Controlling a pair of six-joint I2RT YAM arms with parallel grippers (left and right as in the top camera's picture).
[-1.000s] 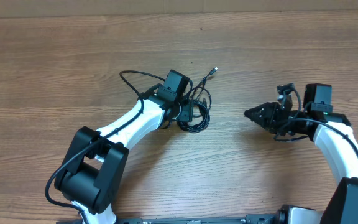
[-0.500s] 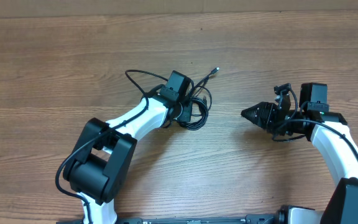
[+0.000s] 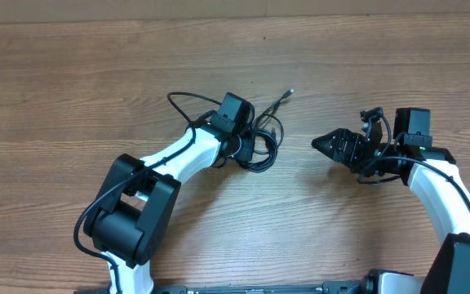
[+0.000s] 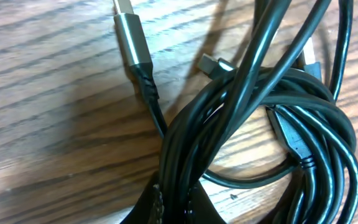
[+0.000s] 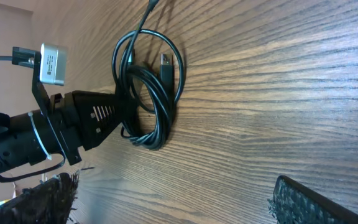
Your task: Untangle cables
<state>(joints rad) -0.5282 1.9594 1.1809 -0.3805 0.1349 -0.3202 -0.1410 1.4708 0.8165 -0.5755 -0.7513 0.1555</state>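
Black cables (image 3: 261, 145) lie coiled at the centre of the overhead frame, one plug tip (image 3: 289, 93) trailing to the upper right. The left gripper (image 4: 176, 202) is pinched on several strands, so the anchoring grasp looks made. Right of centre, apart from the coil, the right gripper (image 3: 320, 143) has its fingers (image 5: 303, 202) spread wide; next it likely must reach for a free end. Nothing lies on the table (image 3: 72, 73) between them; only the left arm (image 3: 186, 151) overhangs the coil's left side.
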